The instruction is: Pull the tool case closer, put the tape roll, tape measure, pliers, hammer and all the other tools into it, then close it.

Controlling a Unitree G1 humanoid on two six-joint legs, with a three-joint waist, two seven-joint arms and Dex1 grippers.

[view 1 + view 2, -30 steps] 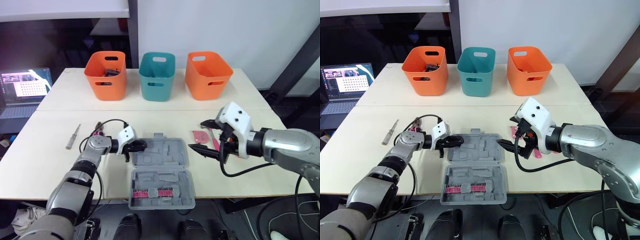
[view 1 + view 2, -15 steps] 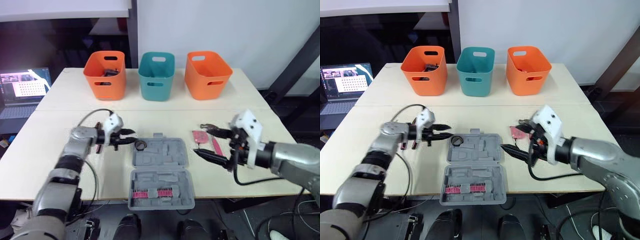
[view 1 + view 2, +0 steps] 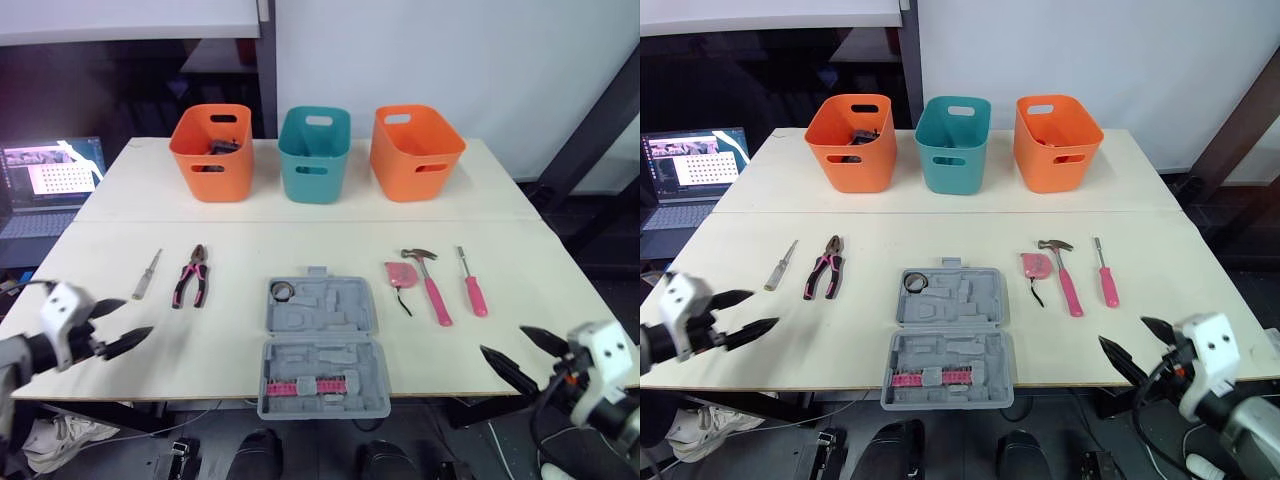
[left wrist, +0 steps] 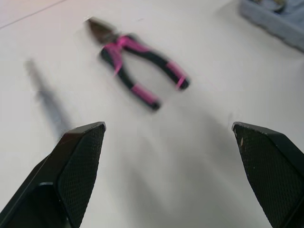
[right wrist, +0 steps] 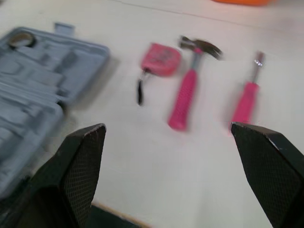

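The grey tool case [image 3: 322, 345] lies open at the table's front middle. A tape roll [image 3: 282, 291] sits in its far left pocket, and a pink strip [image 3: 303, 386] lies in the near half. Pink-handled pliers [image 3: 190, 275] and a small grey screwdriver [image 3: 147, 273] lie to the case's left. On its right are a pink tape measure [image 3: 402, 273], a pink hammer [image 3: 430, 283] and a pink screwdriver [image 3: 471, 285]. My left gripper [image 3: 135, 317] hangs open and empty at the near left edge, facing the pliers [image 4: 137, 71]. My right gripper [image 3: 503, 340] hangs open and empty off the near right edge, facing the hammer [image 5: 187, 95].
Two orange bins [image 3: 211, 152] [image 3: 415, 151] and a teal bin [image 3: 314, 154] stand in a row at the back of the table. A laptop [image 3: 45, 180] sits on a lower surface beyond the table's left side.
My left gripper opened, left the tape roll in the case's far left pocket and drew back to the near left edge. The right arm drew back to the near right edge.
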